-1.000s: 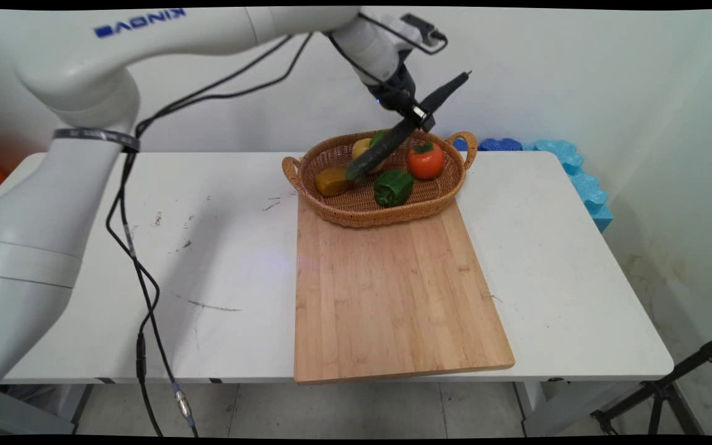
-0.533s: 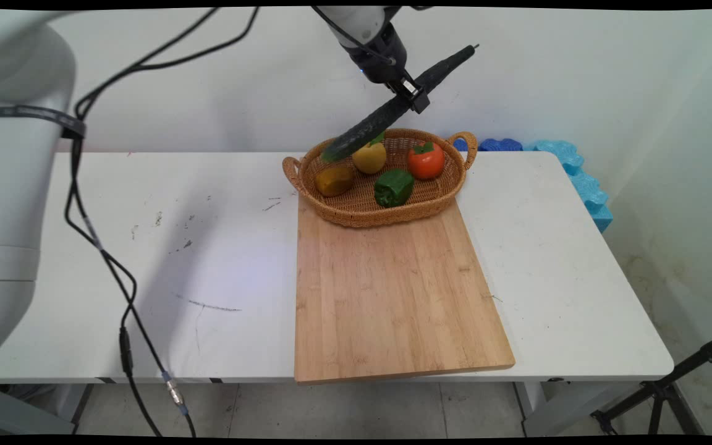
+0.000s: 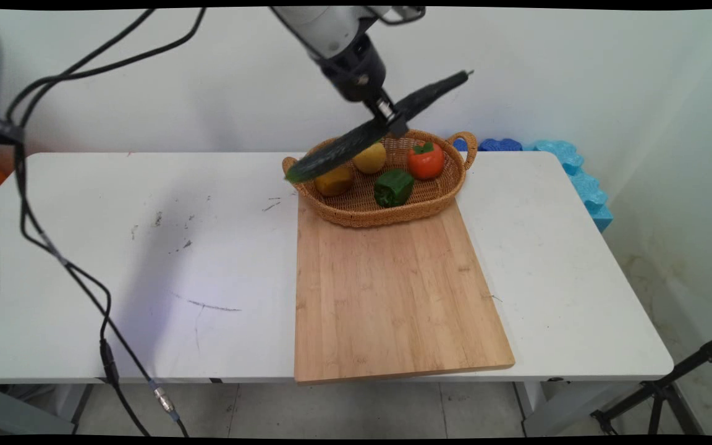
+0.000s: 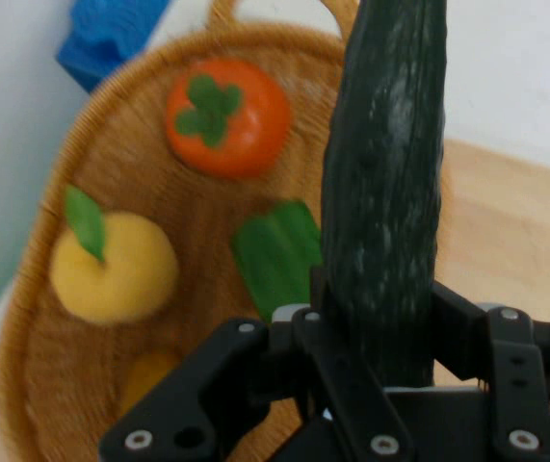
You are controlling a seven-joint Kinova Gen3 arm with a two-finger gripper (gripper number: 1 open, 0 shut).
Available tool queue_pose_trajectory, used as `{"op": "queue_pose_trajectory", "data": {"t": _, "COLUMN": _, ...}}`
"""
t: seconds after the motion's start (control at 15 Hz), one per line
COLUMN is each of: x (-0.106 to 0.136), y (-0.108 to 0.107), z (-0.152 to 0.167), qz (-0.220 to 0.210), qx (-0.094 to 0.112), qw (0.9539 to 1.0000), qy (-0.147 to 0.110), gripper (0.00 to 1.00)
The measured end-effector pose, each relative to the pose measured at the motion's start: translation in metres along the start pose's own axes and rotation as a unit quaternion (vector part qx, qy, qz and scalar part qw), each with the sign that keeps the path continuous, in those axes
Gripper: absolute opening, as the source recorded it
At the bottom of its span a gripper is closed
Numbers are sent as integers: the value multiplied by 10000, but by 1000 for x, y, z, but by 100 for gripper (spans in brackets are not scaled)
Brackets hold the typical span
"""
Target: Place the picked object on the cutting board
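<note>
My gripper (image 3: 390, 121) is shut on a long dark green cucumber (image 3: 356, 137), held slanted in the air above the wicker basket (image 3: 356, 213). The cucumber's lower end hangs over the basket's left rim; its stem end points up to the right. In the hand view the cucumber (image 4: 385, 183) runs upward between my fingers (image 4: 318, 289). Inside the basket (image 4: 111, 144) lie a red tomato (image 3: 425, 161), a green pepper (image 3: 393, 187), a yellow fruit (image 3: 369, 158) with a leaf and a brownish-yellow piece (image 3: 333, 182). The hand view shows the tomato (image 4: 228, 117), pepper (image 4: 275, 252) and yellow fruit (image 4: 113, 266).
A wooden cutting board (image 3: 393, 290) lies on the white table (image 3: 146, 247), its far edge under the basket. Blue foam pieces (image 3: 572, 167) sit at the table's back right corner. Black cables (image 3: 65, 266) hang at the left. A tripod leg (image 3: 671, 383) stands at the lower right.
The gripper lifted the cucumber out of the basket, then swung left and slightly down with it. The cucumber's lower end moved from over the basket's middle to its left rim.
</note>
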Motion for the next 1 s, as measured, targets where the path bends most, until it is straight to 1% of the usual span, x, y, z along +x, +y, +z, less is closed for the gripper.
{"op": "queue_pose_trajectory", "data": {"t": 0.27, "x": -35, "y": 33, "z": -1, "qz": 303, "qx": -111, "qw": 9992, "qy": -251, "gripper": 0}}
{"op": "queue_pose_trajectory", "data": {"t": 0.47, "x": -51, "y": 49, "z": 6, "qz": 432, "qx": -168, "qw": 9983, "qy": -346, "gripper": 0}}
{"op": "queue_pose_trajectory", "data": {"t": 0.6, "x": -64, "y": 60, "z": 17, "qz": 552, "qx": -212, "qw": 9975, "qy": -396, "gripper": 0}}
{"op": "queue_pose_trajectory", "data": {"t": 0.73, "x": -75, "y": 68, "z": 32, "qz": 694, "qx": -228, "qw": 9964, "qy": -431, "gripper": 0}}
{"op": "queue_pose_trajectory", "data": {"t": 1.0, "x": -86, "y": 75, "z": 58, "qz": 929, "qx": -223, "qw": 9944, "qy": -458, "gripper": 0}}
